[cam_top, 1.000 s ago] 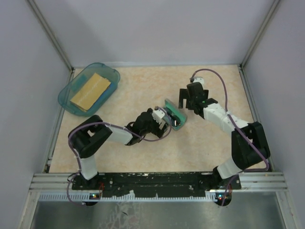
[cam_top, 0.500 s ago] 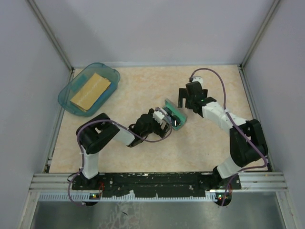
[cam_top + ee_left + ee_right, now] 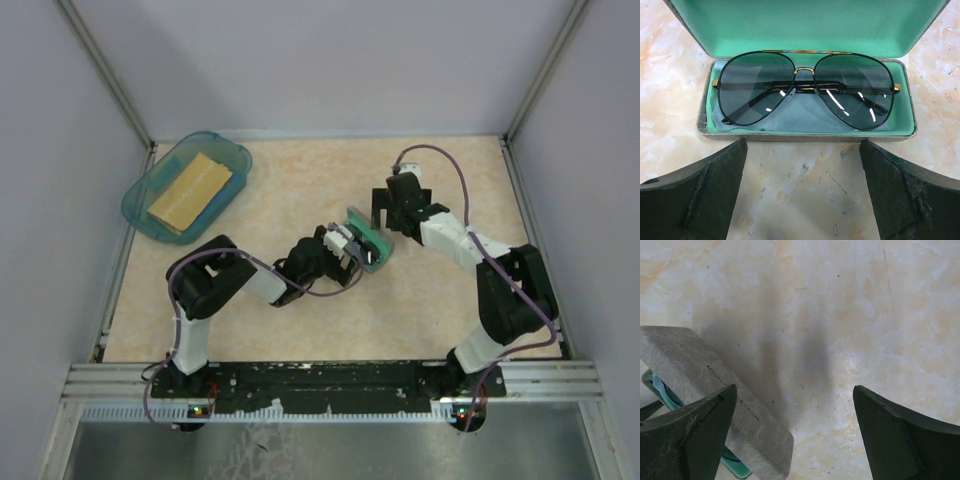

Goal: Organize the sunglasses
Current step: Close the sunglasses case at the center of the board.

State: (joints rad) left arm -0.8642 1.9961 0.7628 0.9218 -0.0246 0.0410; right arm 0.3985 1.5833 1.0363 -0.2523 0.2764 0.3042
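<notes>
The sunglasses (image 3: 805, 90) lie folded inside the open case (image 3: 805, 135), lenses up, so we judge that what is left is to shut the lid (image 3: 805, 25). The case's long axis runs straight across the left wrist view, square to the way the left gripper (image 3: 803, 160) points. That gripper hangs low just in front of the case's near wall, jaws spread wide and holding nothing. The lid stands up on the far side from it, green lining facing us. The right gripper (image 3: 795, 395), also spread wide and empty, sits behind the lid, whose grey outer face (image 3: 700, 365) shows just beside its left finger. We think the right arm is better placed to tip the lid down towards the left gripper.
</notes>
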